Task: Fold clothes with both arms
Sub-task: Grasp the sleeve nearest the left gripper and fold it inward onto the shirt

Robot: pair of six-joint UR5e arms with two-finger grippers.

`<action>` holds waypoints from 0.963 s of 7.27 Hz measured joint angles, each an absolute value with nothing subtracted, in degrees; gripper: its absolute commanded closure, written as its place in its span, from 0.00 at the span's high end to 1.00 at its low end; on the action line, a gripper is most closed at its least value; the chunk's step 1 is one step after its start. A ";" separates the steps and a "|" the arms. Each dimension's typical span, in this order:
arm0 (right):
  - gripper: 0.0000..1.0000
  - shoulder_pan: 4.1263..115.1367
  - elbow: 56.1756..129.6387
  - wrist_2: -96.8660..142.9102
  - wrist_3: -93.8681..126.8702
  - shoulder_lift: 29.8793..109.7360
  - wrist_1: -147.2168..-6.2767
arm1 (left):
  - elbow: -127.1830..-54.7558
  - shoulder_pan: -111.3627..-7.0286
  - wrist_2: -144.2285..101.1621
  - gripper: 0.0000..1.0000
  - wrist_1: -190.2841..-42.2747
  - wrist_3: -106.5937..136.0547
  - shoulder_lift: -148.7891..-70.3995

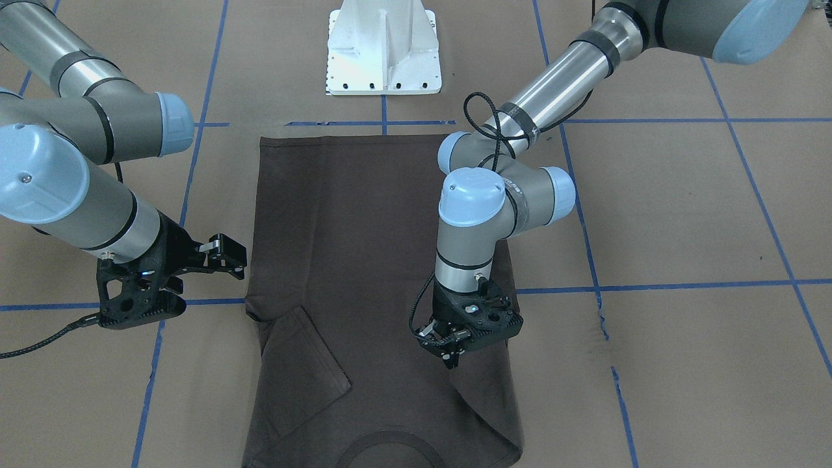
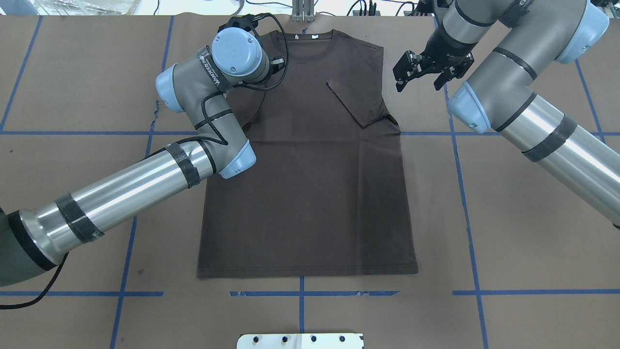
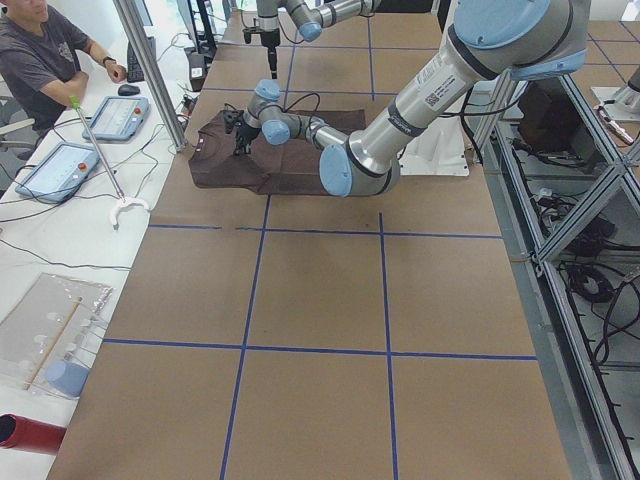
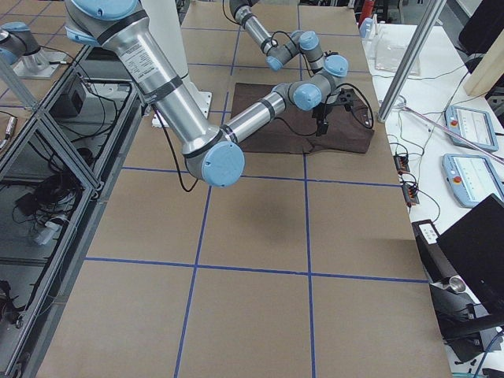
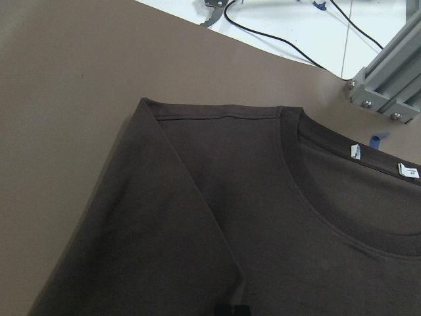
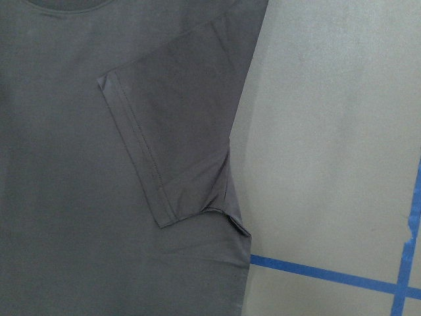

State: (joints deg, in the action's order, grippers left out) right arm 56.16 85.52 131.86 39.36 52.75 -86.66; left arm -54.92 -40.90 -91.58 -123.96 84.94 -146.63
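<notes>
Over the shirt's shoulder on the robot's left, the left gripper [image 1: 448, 356] points down at a slant, its fingertips drawn together to a point at the cloth. Whether any fabric is pinched between them cannot be told. Its wrist view shows only a sliver of black finger at the bottom edge, above smooth cloth. The right gripper [image 2: 417, 85] hangs off the shirt's other side, just past the shoulder edge and over bare table. Its jaws are spread wide and hold nothing.

The shirt [image 2: 310, 194] lies flat and face up in the middle of the table [image 2: 508, 218]. Its collar [image 2: 314, 41] is at the far edge from the robot and its hem is nearest the base [image 1: 383, 49]. The right sleeve [image 2: 358, 104] is folded inward and rests as a slanted flap on the chest. A small pucker sits at the armpit where the fold meets the side seam. On the left side the sleeve also appears turned in over the body, with a diagonal fold line running out from beneath the gripper. Two tiny white tags [image 5: 355, 151] show inside the back of the collar. The lower body is smooth, with a faint lengthwise crease running toward the hem.

The left arm [image 2: 145, 179] reaches in across the shirt's left edge, a black cable looped around its wrist. The right arm [image 2: 533, 116] stays clear of the cloth. Blue tape lines [image 2: 465, 203] divide the brown tabletop into squares. Beyond the collar end, a seated person [image 3: 35, 55] is at a white side bench.
</notes>
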 measured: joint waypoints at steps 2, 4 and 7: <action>1.00 56.34 85.58 132.09 39.30 52.87 -86.66 | -53.25 -40.81 -91.52 0.00 -126.38 85.79 -147.23; 1.00 56.41 85.63 132.10 39.29 52.91 -86.66 | -52.61 -40.79 -91.54 1.00 -127.44 85.85 -147.33; 1.00 56.06 86.33 131.84 39.98 53.28 -86.93 | -55.93 -40.62 -93.30 1.00 -126.77 81.60 -146.11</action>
State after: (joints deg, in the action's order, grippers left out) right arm 56.06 86.33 131.84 39.98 53.28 -86.93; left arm -55.93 -40.62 -93.30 -126.77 81.60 -146.11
